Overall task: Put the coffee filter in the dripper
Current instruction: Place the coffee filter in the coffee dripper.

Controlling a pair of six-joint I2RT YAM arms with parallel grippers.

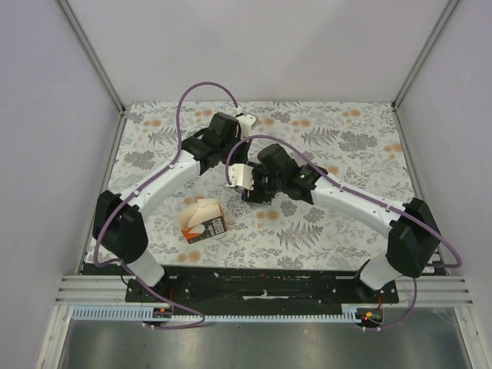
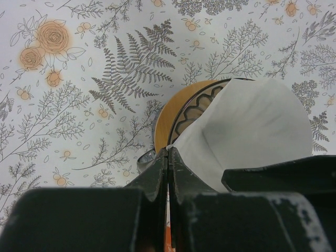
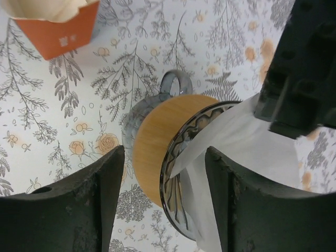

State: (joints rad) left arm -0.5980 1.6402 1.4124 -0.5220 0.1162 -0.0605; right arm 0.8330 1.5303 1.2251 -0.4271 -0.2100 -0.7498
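The dripper (image 3: 169, 157), a dark see-through cone with a wavy rim, a side handle and a tan ring round it, stands on the flowered table. The white paper coffee filter (image 3: 239, 139) hangs over its rim, one part reaching down inside. My left gripper (image 2: 168, 153) is shut on the filter's edge (image 2: 252, 126), just above the dripper's rim (image 2: 195, 106). My right gripper (image 3: 164, 152) is open. Its fingers stand either side of the dripper and filter and hold nothing. In the top view the two wrists hide the dripper.
An orange, white and black carton (image 1: 206, 221) lies on the table to the near left of the grippers and shows at the upper left of the right wrist view (image 3: 52, 29). Grey walls enclose the table on three sides.
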